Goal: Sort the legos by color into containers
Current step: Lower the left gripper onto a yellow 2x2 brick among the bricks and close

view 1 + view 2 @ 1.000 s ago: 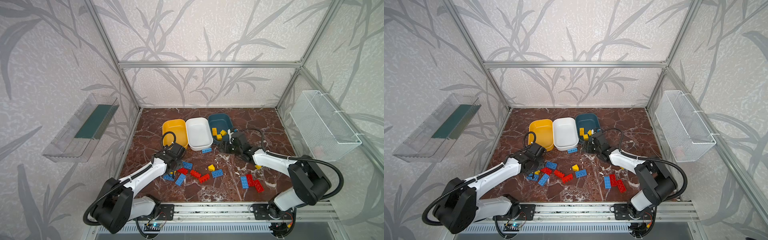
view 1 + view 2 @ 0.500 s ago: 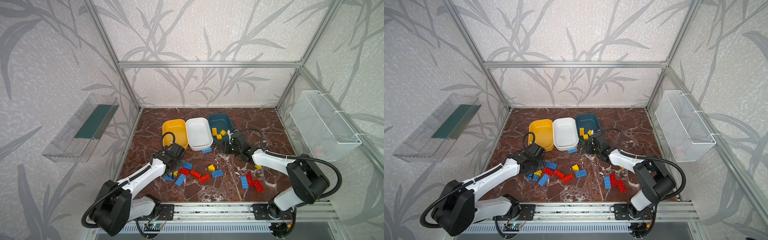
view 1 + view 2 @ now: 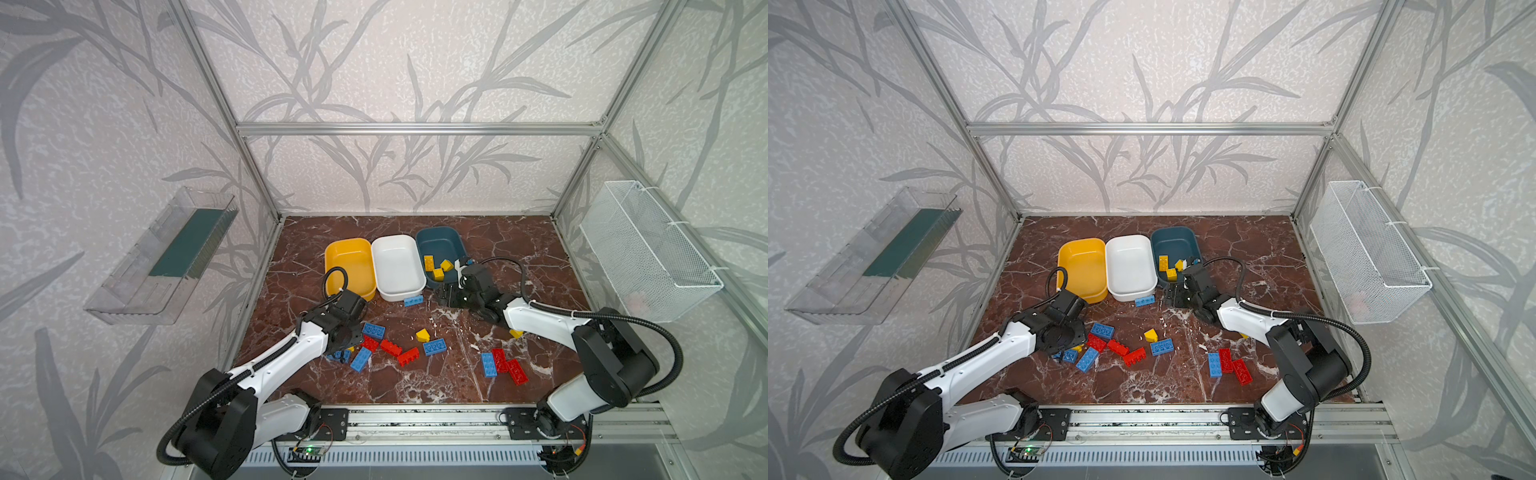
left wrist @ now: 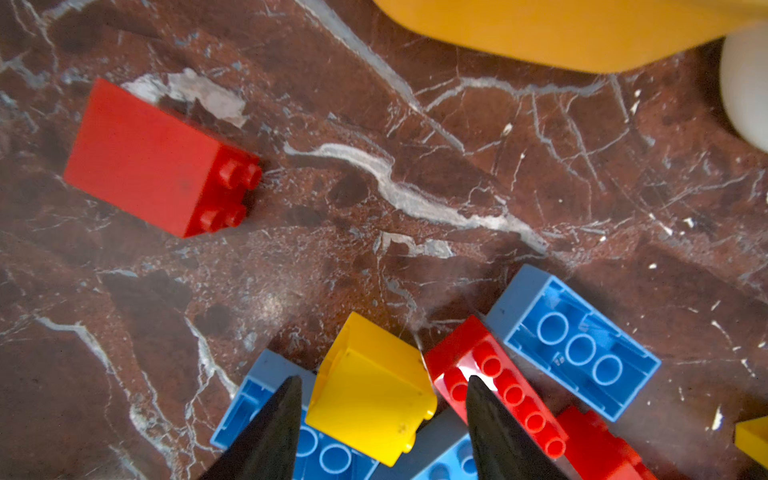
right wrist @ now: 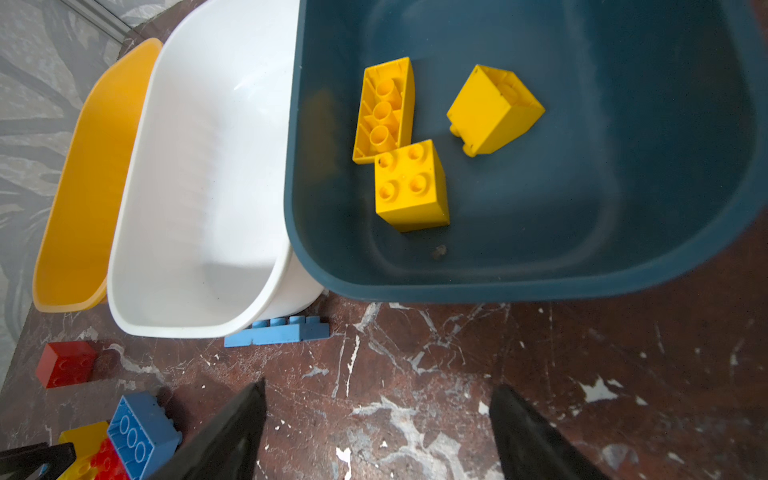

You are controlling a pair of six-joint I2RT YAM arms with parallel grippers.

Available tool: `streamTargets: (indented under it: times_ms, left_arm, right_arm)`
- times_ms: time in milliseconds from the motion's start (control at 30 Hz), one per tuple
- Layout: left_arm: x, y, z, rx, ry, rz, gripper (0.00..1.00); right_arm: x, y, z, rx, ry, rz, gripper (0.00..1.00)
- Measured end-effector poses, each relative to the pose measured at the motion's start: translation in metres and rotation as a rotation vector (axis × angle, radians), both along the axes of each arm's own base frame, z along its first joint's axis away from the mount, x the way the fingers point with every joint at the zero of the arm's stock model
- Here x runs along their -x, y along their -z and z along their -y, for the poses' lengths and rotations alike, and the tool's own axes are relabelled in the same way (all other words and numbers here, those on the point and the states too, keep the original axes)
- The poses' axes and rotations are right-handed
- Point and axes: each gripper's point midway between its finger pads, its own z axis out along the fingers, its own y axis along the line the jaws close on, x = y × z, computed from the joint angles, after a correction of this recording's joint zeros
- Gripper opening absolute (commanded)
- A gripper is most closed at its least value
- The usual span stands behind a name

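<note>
in the left wrist view the left claw [image 4: 380, 380] is about half open and holds nothing: its fingers stand on either side of a yellow brick [image 4: 370, 390] with a small gap on each side, so i judge it is placed to close on this one. the brick seems to lie partly on a blue brick [image 4: 266, 399] and touches a red brick [image 4: 494, 386]. one finger is over the red studs, so the close could catch red too. a second red brick [image 4: 153, 162] lies apart on the bench [image 4: 395, 124]. in the right wrist view the right claw [image 5: 378, 386] is wide open and empty, over bare bench just before the teal tub [image 5: 519, 282]. three yellow bricks [image 5: 411, 187] lie in this tub, so yellow seems to be collected here, not in the yellow tub [image 5: 83, 187]. that tub and the white tub [image 5: 199, 187] are empty. a thin blue brick [image 5: 276, 330] lies just beside the white tub. in both top views the tubs stand side by side at the middle back, probably so both arms reach them. most loose bricks [image 3: 390, 347] lie near the left claw and a smaller group [image 3: 500, 365] lies on the right side, so i judge the sorting is at an early stage.
</note>
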Motion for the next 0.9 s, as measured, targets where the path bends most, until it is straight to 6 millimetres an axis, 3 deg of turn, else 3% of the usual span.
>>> streamTargets:
  times_ms: [533,900]
  left_arm:
    - [0.011,0.015,-0.003,-0.041,0.050,-0.059,0.55]
    - [0.002,0.015,-0.003,-0.078,0.063,-0.065,0.54]
  right_arm:
    - [0.000,0.002,-0.001,-0.006,-0.002,-0.005,0.85]
    - [-0.001,0.006,-0.002,-0.005,-0.001,-0.011,0.84]
